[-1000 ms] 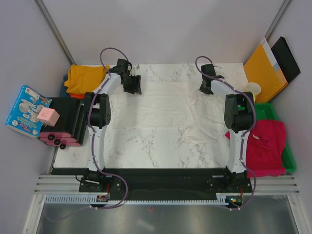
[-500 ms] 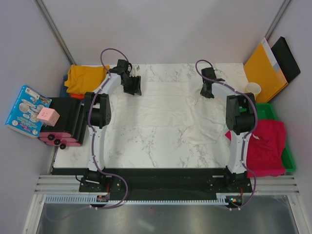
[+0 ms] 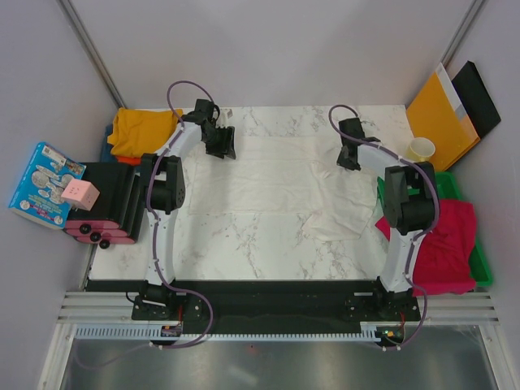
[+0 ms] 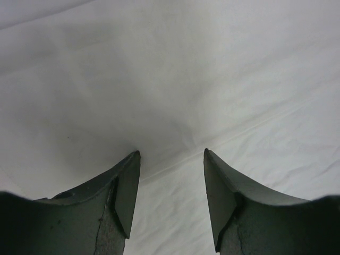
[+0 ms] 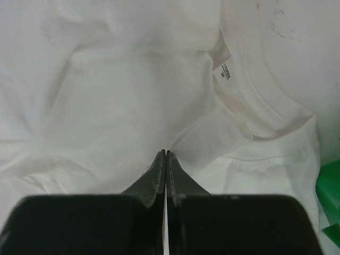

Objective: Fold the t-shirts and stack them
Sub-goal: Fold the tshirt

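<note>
This looks like a robot lab cell. Two arms (image 3: 166, 183) are bolted to a metal rail (image 3: 276, 305) at the table's (image 3: 244, 244) near edge, between plain grey walls (image 3: 268, 49).

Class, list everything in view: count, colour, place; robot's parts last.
table: one, white marble
white t-shirt: one, white, spread on the table
mustard t-shirt: one, yellow, far-left corner
tray: one, green, right of table
crimson t-shirt: one, crimson-pink, on the tray
envelope: one, orange-yellow, far right
cup: one, cream, beside the envelope
rack: one, black, left of table
cube: one, pink, on the rack
box: one, blue, beside the rack
left gripper: one, black, open over white t-shirt
right gripper: one, black, shut at white t-shirt
</note>
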You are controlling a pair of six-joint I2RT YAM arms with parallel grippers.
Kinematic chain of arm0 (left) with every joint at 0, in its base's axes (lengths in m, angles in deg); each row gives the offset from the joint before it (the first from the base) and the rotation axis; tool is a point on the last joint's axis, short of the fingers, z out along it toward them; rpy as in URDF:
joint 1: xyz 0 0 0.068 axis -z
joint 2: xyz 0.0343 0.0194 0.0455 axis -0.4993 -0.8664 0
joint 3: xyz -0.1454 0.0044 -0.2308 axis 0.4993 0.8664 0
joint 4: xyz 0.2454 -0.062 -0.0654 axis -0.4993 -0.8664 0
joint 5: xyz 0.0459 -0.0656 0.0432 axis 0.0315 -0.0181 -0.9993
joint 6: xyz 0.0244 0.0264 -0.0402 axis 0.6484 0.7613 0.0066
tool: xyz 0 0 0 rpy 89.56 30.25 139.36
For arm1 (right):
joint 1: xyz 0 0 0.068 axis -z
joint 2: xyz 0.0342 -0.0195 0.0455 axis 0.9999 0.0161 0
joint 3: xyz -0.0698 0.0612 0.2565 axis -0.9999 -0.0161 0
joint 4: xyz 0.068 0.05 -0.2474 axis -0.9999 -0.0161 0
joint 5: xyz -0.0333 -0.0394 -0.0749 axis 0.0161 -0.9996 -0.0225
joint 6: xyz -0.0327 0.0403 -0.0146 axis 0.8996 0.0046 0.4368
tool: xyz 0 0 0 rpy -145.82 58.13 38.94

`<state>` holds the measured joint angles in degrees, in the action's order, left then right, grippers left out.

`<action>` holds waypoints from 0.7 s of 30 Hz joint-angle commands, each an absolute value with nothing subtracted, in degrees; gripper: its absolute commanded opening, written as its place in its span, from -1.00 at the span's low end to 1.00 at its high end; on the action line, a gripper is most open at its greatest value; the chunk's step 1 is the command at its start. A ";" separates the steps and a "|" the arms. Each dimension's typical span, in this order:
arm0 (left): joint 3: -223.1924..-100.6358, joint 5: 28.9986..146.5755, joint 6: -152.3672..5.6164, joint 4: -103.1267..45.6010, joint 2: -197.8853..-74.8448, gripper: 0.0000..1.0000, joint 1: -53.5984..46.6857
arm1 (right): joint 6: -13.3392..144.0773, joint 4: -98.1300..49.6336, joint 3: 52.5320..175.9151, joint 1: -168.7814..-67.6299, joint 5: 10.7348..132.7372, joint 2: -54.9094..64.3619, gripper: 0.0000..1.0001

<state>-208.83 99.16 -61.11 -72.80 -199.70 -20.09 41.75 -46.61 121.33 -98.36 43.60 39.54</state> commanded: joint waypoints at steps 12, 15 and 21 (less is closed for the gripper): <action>-208.84 100.36 -60.30 -75.43 -200.36 0.16 -20.11 | 39.84 -41.49 109.77 -99.10 44.41 22.26 -0.91; -209.01 100.18 -60.56 -75.43 -200.27 0.16 -20.11 | 39.66 -41.76 114.78 -99.10 44.23 23.74 -0.72; -209.01 100.27 -61.27 -75.43 -200.53 0.16 -20.11 | 40.37 -43.78 122.43 -98.92 43.88 33.39 -0.76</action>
